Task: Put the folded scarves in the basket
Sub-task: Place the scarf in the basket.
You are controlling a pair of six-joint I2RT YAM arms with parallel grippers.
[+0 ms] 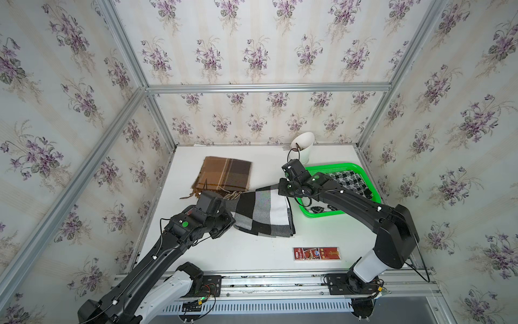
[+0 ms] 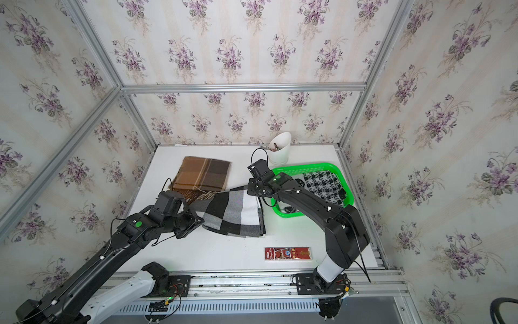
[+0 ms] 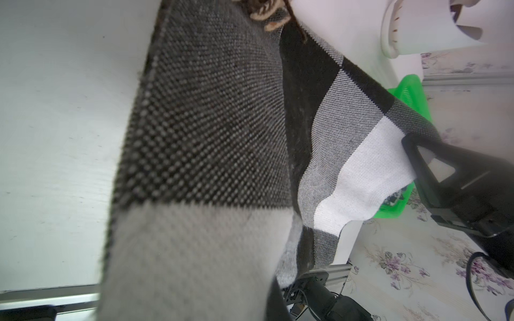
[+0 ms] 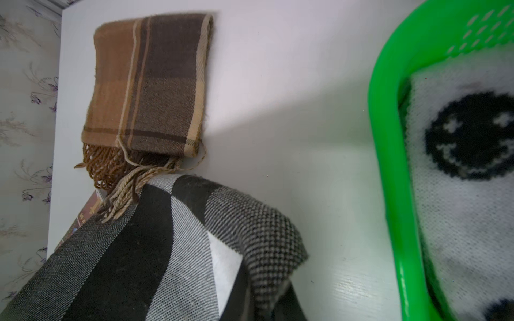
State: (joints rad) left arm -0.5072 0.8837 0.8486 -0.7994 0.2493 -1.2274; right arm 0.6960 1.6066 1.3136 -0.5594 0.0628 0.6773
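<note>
Looks like left gripper (image 1: pixel 229 209) and right gripper (image 1: pixel 281 190) both clamp the checked scarf (image 1: pixel 263 214) mid-frame; I'd keep it level, clearing the basket (image 1: pixel 344 164) rim (another scarf (image 1: pixel 350 182) sits inside already).

L arm (image 1: pixel 151 258), 7 o'clock | R arm (image 1: pixel 361 207), 4 o'clock | blk shells, wht base links (image 1: pixel 367 266) | green dots (image 1: pixel 185 224) | blk cables (image 1: pixel 161 232), wht clips (image 1: pixel 154 256)

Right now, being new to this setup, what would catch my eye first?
The black, white and grey checked scarf is partly lifted mid-table, pinched at opposite ends by the left gripper and right gripper. To its right sits the green basket, already holding a black-and-white knit; a brown plaid scarf lies far left.
</note>
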